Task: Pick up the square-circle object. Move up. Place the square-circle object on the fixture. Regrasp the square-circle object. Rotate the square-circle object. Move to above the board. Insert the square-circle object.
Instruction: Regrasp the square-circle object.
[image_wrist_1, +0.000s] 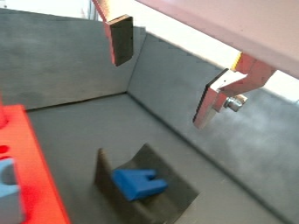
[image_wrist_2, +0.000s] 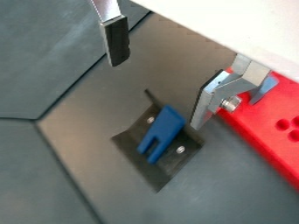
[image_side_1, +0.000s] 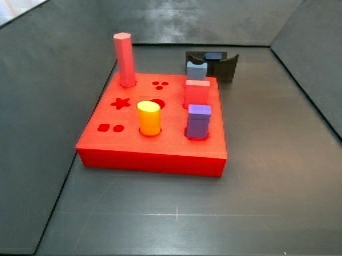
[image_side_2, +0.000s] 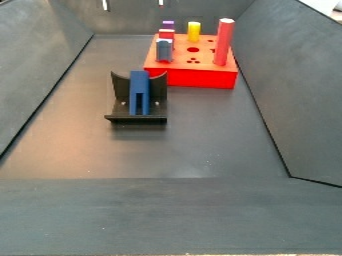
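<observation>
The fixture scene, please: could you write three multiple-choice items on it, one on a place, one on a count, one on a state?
1. Where is the square-circle object?
A. On the fixture
B. In the board
C. Between the fingers

2. How many pegs stand on the board?
A. Two
B. Five
C. Six

3. The gripper above the fixture is:
A. Open, empty
B. Shut on the object
C. Out of view

Answers: 1 A, it leans in the bracket; 2 B, two red, yellow, purple, light-blue; 3 A, fingers spread apart, nothing between.

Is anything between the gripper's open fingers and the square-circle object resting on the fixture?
Nothing. In both wrist views the gripper hangs open above the square-circle object on the fixture, with only bare air and grey floor between.
</observation>
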